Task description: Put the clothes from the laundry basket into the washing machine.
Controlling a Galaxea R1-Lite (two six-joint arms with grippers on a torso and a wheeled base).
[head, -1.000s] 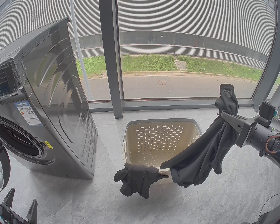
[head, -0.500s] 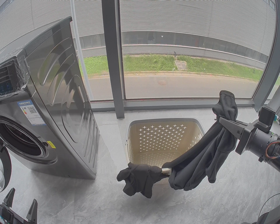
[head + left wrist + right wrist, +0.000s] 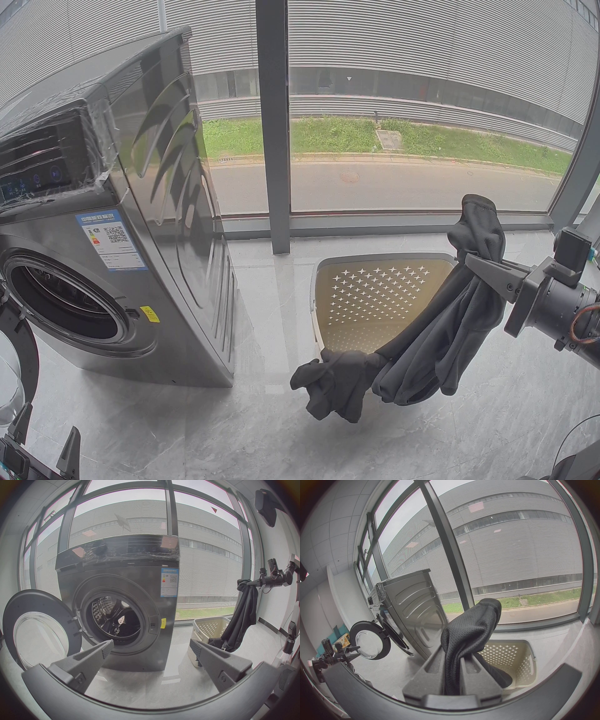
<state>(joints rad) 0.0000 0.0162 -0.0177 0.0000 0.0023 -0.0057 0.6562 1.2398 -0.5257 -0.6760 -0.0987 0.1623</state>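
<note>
Clothes [image 3: 451, 325] still in right gripper [image 3: 482, 269]

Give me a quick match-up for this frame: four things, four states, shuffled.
Things:
1. washer door
2. laundry basket
3. dark garment
4. left jaws

States:
A. apart, holding nothing
B. clamped in the right jaws, its tail over the basket's near rim
C. swung open on its hinge
D. on the floor by the window

Pairs: 1-C, 2-D, 3-B, 4-A
</note>
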